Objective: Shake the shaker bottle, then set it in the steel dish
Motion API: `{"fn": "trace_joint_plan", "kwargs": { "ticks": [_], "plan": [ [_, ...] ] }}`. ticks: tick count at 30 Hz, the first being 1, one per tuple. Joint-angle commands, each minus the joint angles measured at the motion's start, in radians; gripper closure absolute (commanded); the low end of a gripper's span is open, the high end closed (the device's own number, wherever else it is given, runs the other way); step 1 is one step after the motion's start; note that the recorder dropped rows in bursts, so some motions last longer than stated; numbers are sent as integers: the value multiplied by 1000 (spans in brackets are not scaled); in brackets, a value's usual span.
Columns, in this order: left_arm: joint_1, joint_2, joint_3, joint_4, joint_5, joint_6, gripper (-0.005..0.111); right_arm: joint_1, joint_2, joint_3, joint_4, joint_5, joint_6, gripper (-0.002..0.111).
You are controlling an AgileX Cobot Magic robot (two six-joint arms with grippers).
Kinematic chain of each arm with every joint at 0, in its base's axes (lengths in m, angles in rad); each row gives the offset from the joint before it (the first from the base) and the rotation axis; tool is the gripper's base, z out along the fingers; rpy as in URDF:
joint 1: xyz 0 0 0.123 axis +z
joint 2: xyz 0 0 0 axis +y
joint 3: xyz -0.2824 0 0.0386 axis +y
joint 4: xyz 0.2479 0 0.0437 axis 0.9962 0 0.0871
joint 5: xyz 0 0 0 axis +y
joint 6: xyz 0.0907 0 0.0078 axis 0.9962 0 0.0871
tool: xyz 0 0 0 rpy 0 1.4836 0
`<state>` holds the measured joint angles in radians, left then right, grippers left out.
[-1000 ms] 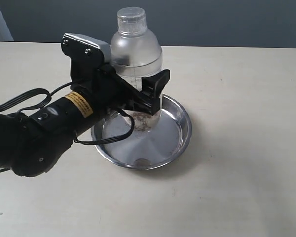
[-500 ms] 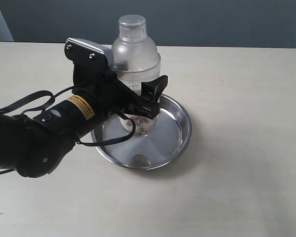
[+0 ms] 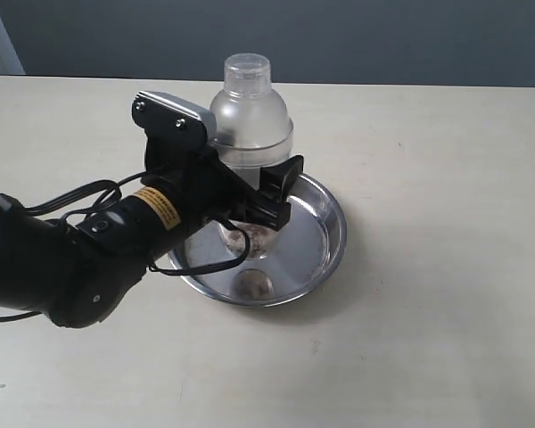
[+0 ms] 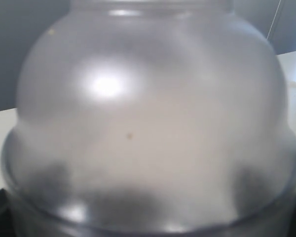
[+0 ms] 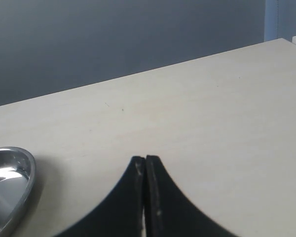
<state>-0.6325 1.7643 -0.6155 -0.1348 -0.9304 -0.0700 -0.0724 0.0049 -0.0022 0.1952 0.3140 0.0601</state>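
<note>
The frosted shaker bottle stands upright over the steel dish, its base with brown and white grains low inside the pan; I cannot tell whether it touches the bottom. My left gripper is shut on the bottle's body, one black finger showing on the near side. In the left wrist view the bottle's domed shoulder fills most of the picture, with the black jaws showing at both lower corners. My right gripper is shut on nothing, over bare table, with the dish's rim off to one side.
The light tabletop spreads all round the dish. A grey wall runs behind its far edge. The left arm's black body and cable lie left of the dish.
The left gripper has lowered the bottle into the dish and shifted slightly right. The bottle's cap sits lower in the exterior view than a second ago.
</note>
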Motion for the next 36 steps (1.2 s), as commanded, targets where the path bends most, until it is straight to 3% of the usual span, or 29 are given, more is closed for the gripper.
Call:
{"fn": "trace_joint_plan", "kwargs": {
  "ticks": [1,36],
  "plan": [
    [-6,9,1,-9,-57,2,106,4,-5,2,-2,-8,-4,109],
    [-6,60,1,-12,-57,-18,106,4,-5,2,-2,-8,-4,109]
  ]
}}
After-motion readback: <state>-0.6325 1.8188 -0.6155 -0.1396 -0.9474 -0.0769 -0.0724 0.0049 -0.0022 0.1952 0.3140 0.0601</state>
